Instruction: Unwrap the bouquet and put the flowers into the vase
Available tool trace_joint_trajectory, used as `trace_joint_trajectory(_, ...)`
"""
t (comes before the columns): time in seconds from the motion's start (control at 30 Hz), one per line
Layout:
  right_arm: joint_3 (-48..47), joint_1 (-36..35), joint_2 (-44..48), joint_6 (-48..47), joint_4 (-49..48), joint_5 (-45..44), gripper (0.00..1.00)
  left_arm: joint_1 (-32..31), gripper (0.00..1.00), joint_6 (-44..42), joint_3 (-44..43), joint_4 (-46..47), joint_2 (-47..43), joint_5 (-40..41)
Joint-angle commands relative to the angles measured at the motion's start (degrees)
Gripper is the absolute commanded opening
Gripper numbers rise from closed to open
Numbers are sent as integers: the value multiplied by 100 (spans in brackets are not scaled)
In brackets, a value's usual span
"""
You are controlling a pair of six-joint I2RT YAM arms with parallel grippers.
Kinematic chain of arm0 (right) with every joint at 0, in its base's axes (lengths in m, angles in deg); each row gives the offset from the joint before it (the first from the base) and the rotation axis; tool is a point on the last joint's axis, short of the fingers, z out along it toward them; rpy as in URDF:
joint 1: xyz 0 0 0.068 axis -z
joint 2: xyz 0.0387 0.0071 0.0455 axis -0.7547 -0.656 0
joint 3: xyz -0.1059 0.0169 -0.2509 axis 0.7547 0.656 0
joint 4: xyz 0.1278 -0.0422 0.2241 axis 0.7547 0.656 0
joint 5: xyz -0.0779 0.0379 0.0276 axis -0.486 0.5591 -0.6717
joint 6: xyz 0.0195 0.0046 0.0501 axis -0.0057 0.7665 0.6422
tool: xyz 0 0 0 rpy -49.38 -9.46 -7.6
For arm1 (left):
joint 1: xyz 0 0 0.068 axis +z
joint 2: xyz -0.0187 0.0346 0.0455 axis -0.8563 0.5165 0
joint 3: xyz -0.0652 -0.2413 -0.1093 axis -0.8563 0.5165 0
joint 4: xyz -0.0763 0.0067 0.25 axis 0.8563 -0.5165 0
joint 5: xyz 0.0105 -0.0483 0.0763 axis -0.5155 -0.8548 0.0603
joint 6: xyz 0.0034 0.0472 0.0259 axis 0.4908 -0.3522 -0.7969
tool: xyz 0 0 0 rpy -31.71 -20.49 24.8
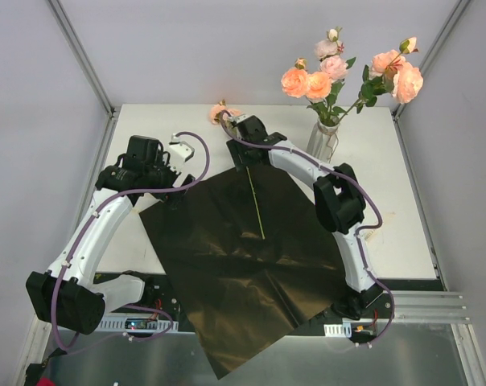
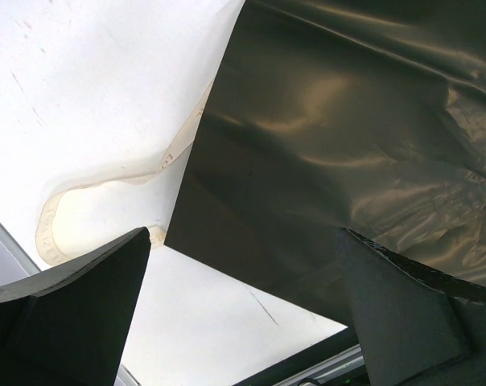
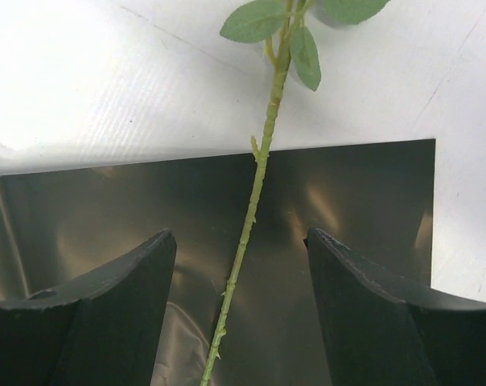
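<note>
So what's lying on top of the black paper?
One thin green rose stem lies on the black paper. Its bloom sits past the paper's edge, partly hidden by the right arm. Anything under the paper is covered.

Lighting was bright, even, from overhead: white table (image 2: 82, 80) nearly washed out, soft glare on the black wrapping sheet (image 2: 323, 104), flowers (image 1: 295, 81) sharp, wrist-view foregrounds seemingly slightly blurred.

Open white table (image 1: 392, 217) at 3 o'clock and at 11 o'clock along the far edge. Blocked at 1 o'clock by the vase (image 1: 323, 141), flowers (image 1: 339, 76) fanning wide above. Centre covered by the black sheet (image 1: 227, 273), 1 stem (image 3: 247, 217) lying across, clear gaps either side within the right gripper (image 3: 239, 233). Cream ribbon (image 2: 175, 153) looped at 10 o'clock.
</note>
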Motion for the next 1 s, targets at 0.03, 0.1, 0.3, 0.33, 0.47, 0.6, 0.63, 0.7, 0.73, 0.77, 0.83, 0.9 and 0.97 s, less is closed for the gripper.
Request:
trace_joint_trajectory(0.03,-306,40,-215,244,248,162,66,53,99,-80,2,-1,-50,-76)
trace_joint_trajectory(0.1,-402,58,-330,288,318,206,63,53,99,-89,11,7,-50,-85)
trace_joint_trajectory(0.3,-701,84,-611,341,529,241,59,53,99,-115,20,-1,-76,-93)
trace_joint_trajectory(0.33,-771,84,-646,350,564,241,58,53,99,-115,20,-1,-85,-93)
trace_joint_trajectory(0.47,-904,110,-795,394,652,232,56,53,99,-133,28,-1,-103,-111)
trace_joint_trajectory(0.6,-1000,154,-875,438,697,250,49,53,99,-159,37,-1,-111,-102)
trace_joint_trajectory(0.63,-1027,172,-910,507,714,241,44,62,99,-168,46,-1,-111,-85)
trace_joint_trajectory(0.7,-1132,215,-963,630,811,206,28,53,99,-159,55,-1,-129,-93)
trace_joint_trajectory(0.73,-1167,251,-1015,683,837,250,26,62,99,-151,55,-1,-120,-93)
trace_joint_trajectory(0.77,-1211,260,-1033,745,881,294,25,53,99,-151,64,-1,-138,-93)
trace_joint_trajectory(0.83,-1238,286,-1077,763,899,303,25,53,99,-142,64,-10,-147,-76)
trace_joint_trajectory(0.9,-1264,277,-1086,728,934,338,28,53,99,-142,55,-10,-182,-41)
trace_joint_trajectory(0.97,-1290,277,-1095,710,960,364,32,62,99,-151,37,-10,-217,-32)
